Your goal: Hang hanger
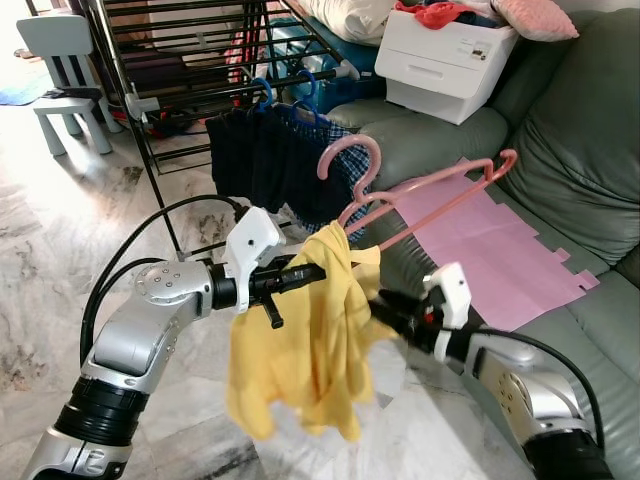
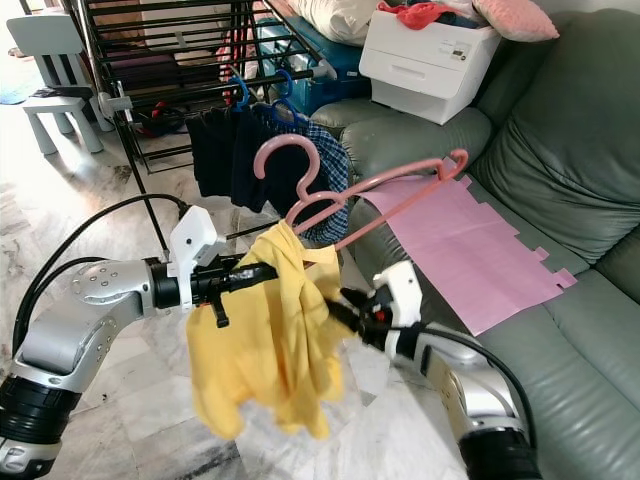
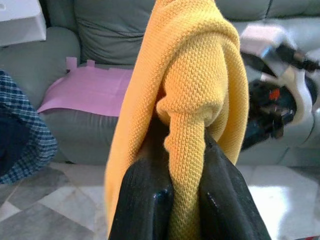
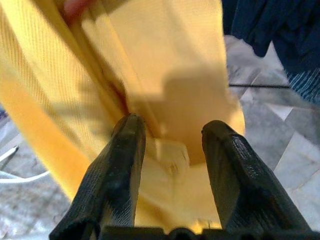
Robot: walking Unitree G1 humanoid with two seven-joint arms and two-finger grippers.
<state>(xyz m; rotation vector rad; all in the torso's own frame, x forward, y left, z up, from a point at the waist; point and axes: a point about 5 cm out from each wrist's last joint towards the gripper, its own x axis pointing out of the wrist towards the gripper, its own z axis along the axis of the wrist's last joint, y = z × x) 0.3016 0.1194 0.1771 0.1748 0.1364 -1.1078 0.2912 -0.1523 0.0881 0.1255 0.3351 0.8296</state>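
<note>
Yellow shirt [image 1: 300,350], pink hanger [image 1: 420,195], grey-green sofa [image 1: 570,150], pink sheet [image 1: 500,240].

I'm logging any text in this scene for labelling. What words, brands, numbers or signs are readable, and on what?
None can be read.
White plastic drawer box on the grey-green sofa: a small dark label near its top edge, too small to read.
Yellow knit shirt, pink plastic hanger: no print visible.

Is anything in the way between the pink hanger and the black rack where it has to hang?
Nothing solid blocks the path from the pink plastic hanger with its yellow knit shirt to the black metal drying rack. The near rail already holds dark clothes on blue hangers, so that spot is crowded.
</note>
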